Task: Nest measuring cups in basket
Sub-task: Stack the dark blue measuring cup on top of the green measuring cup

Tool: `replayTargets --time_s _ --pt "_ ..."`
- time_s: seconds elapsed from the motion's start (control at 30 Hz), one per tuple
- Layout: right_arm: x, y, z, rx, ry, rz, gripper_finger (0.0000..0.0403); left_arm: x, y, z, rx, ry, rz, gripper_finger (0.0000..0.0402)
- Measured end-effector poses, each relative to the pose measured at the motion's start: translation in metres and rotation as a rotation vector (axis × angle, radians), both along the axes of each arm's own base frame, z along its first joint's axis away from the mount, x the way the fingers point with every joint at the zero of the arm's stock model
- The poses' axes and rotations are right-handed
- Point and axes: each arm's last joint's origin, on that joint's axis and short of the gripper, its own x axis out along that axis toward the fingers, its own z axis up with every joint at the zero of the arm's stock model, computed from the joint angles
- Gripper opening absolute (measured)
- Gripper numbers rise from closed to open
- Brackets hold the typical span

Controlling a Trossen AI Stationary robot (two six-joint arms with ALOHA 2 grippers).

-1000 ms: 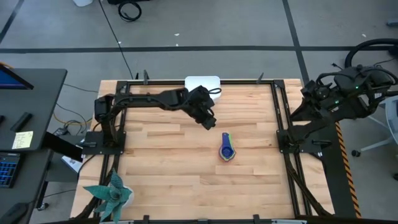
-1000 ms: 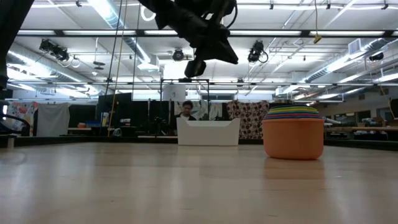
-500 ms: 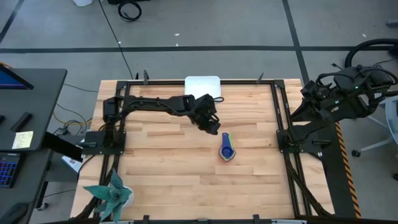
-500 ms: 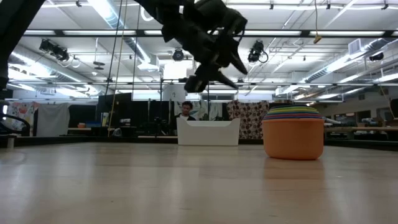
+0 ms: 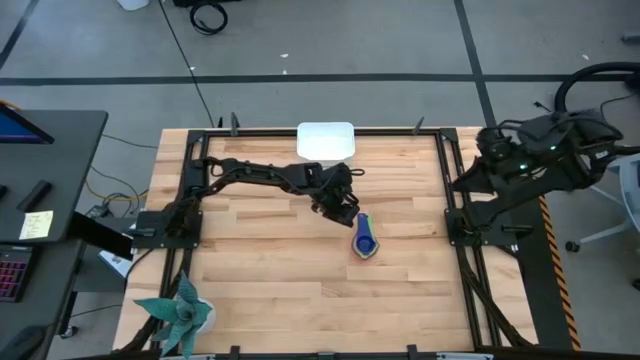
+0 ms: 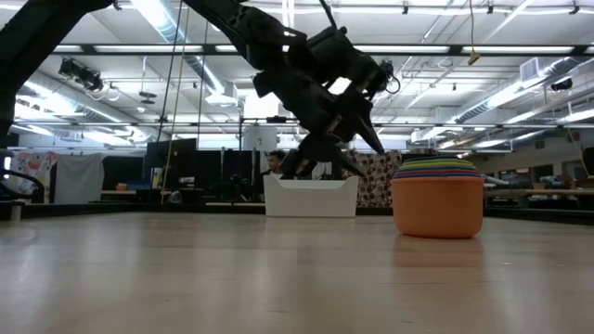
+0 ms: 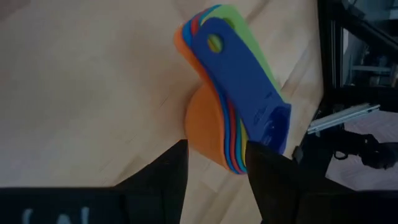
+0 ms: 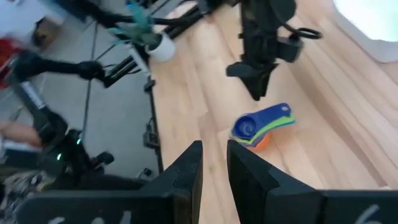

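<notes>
Since the earlier frame, left gripper (image 5: 346, 207) has swung away from the basket (image 5: 326, 140) and dropped toward the measuring cups (image 5: 365, 240); jaws have also spread. It now hangs just above and beside the handle end of the stack, fingers parted, holding nothing. Wrist view confirms: both fingers (image 7: 168, 175) straddle the edge of the nested stack, no contact evident.

Cups are already nested, dark blue on top, orange at the base, standing on the table (image 5: 260, 270) well apart from the basket at the far edge.

Right gripper (image 8: 211, 163) moving above the right table edge, narrowly parted, empty.

Risks, as judged:
- Handles fan out; a pinch on the handles alone could lift only the upper cups and leave the orange behind.
- An off-centre close could tip or skid the stack on the wood.
</notes>
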Motion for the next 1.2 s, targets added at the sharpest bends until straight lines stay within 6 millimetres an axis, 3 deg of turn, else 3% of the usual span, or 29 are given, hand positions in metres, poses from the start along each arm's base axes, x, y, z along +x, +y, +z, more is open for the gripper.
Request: replayTargets --time_s 0.37,0.83,1.2 --pt "0.010 0.002 0.000 -0.005 -0.039 -0.001 0.0077 0.000 0.002 0.001 0.093 -0.063 -0.102 0.0165" --pt "0.013 0.002 -0.001 -0.022 -0.028 -0.003 0.0077 0.000 0.001 0.001 0.047 -0.030 -0.040 0.0174" --pt "0.047 0.005 -0.029 0.010 0.012 -0.128 0.0077 0.003 0.002 -0.005 0.000 -0.016 -0.014 0.0190"
